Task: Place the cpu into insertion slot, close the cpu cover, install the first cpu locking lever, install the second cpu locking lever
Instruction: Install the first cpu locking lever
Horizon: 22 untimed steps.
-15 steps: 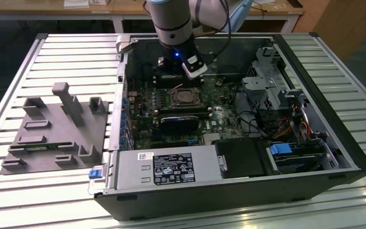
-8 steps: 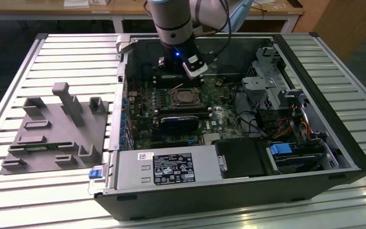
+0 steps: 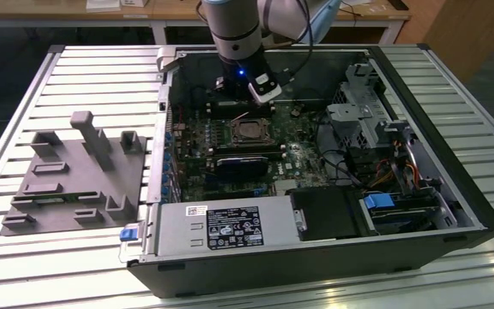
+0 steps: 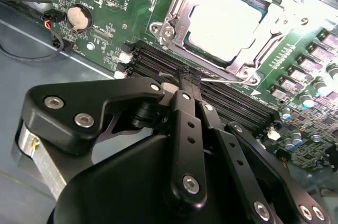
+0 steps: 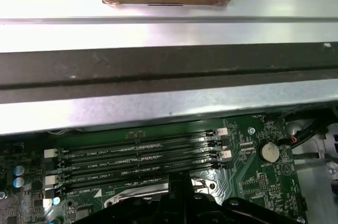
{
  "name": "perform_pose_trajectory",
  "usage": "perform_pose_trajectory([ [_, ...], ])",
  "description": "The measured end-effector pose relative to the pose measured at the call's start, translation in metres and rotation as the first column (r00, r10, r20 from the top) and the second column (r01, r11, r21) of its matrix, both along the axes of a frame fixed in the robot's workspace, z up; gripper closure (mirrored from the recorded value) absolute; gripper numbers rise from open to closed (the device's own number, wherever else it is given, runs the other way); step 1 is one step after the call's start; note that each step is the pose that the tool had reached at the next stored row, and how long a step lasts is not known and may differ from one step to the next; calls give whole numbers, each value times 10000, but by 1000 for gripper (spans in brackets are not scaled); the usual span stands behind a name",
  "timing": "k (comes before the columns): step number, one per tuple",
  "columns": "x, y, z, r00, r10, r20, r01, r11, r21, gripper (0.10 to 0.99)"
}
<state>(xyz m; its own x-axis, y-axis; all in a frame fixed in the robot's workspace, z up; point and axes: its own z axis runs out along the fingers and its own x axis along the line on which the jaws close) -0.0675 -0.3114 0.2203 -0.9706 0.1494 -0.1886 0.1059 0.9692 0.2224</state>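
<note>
Hanging low inside the open computer case, the end effector has its two black fingers drawn together with no gap showing between the tips. Those tips sit at a thin wire locking lever that sticks up from the near corner of the socket, angled out across the black memory slots; whether they pinch the wire or merely press against it I cannot tell. Directly beyond the lever is the cpu cover, its silvery frame lying flat rather than raised. Through its square window shows the cpu, dull and pale, seated level in the insertion slot near the middle of the green board. Judged from that, the first two steps look finished: chip placed, cover shut. The lever work appears to be in hand, but this lever is not yet hooked under its catch, and I cannot make out where the other lever stands, so both latchings count as unconfirmed. Farther off, in the exterior view, a grey moulded fixture rests on the slatted surface to the exterior view's left of the case, well apart from the arm.
</note>
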Motion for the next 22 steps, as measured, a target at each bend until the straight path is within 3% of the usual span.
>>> perform_pose_trajectory([
  [8,11,12,-6,10000,-3,11,3,10000,-42,984],
  [9,8,11,-10,10000,-13,64,13,10000,-55,984],
  [12,-6,11,-27,9995,-72,296,76,9999,-109,984],
  [14,-16,13,-43,9992,-103,399,109,9999,-134,984],
  [17,-20,15,-69,9988,-201,435,211,9995,-216,984],
  [22,-22,21,-97,9970,-644,435,655,9976,-236,984],
])
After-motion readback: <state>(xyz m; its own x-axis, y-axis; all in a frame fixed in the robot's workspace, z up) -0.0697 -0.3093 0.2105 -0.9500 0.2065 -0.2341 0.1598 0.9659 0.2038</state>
